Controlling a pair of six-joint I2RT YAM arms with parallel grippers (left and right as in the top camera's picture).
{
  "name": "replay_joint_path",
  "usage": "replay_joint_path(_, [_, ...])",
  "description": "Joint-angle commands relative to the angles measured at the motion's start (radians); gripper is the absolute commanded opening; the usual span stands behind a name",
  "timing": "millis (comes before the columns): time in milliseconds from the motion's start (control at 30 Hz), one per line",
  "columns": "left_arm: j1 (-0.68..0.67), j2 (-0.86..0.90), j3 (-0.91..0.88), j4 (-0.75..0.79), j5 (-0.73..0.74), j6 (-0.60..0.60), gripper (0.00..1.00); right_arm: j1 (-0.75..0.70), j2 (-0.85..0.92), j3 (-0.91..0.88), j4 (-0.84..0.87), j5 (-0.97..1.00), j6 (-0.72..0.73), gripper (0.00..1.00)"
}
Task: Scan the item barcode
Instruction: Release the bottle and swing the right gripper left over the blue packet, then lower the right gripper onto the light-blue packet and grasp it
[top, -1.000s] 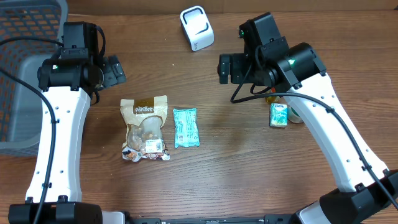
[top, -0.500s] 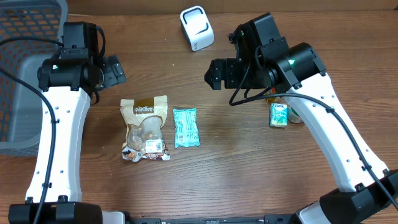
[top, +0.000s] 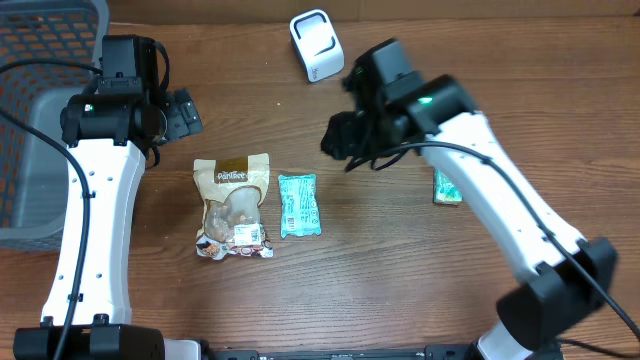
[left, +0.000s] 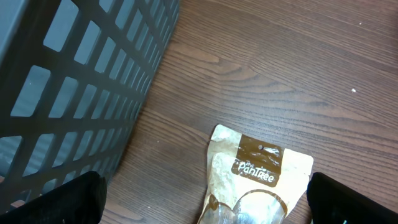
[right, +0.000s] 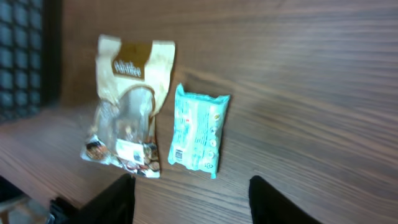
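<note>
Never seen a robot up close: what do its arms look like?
The left arm and right arm have white links, bulky black joint housings with a small green light, and thin black cables alongside. The left gripper and right gripper are black.

The work surface is a wooden table (top: 400, 290) with a dark brown finish; its grain runs left to right in the overhead view. A grey plastic lattice basket (top: 30, 130) stands at the table's left edge. Lighting is even, producing a pale sheen on the wood.
</note>
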Motion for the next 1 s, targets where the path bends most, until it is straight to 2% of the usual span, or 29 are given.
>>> replay_joint_path(0, [-0.002, -0.003, 0.005, 0.001, -0.010, 0.026, 1.00, 0.063, 0.058, -0.021, 0.038, -0.016, 0.000, 0.43])
replay_joint_path(33, [-0.002, -0.003, 0.004, 0.001, -0.010, 0.026, 1.00, 0.077, 0.071, -0.023, 0.051, -0.015, 0.000, 0.38])
replay_joint_path(67, [-0.002, -0.003, 0.005, 0.001, -0.010, 0.026, 1.00, 0.105, 0.098, -0.026, 0.083, -0.015, 0.000, 0.29])
replay_joint_path(167, [-0.002, -0.003, 0.005, 0.001, -0.010, 0.026, 1.00, 0.143, 0.143, -0.026, 0.137, -0.016, 0.000, 0.19])
replay_joint_path(333, [-0.002, -0.003, 0.005, 0.001, -0.010, 0.026, 1.00, 0.192, 0.215, -0.026, 0.210, -0.015, 0.000, 0.14])
replay_joint_path(600, [-0.002, -0.003, 0.005, 0.001, -0.010, 0.026, 1.00, 0.241, 0.319, -0.026, 0.275, 0.018, -0.001, 0.12])
replay_joint_path(967, [-0.002, -0.003, 0.004, 0.001, -0.010, 0.026, 0.99, 0.241, 0.343, -0.026, 0.297, 0.030, 0.000, 0.12])
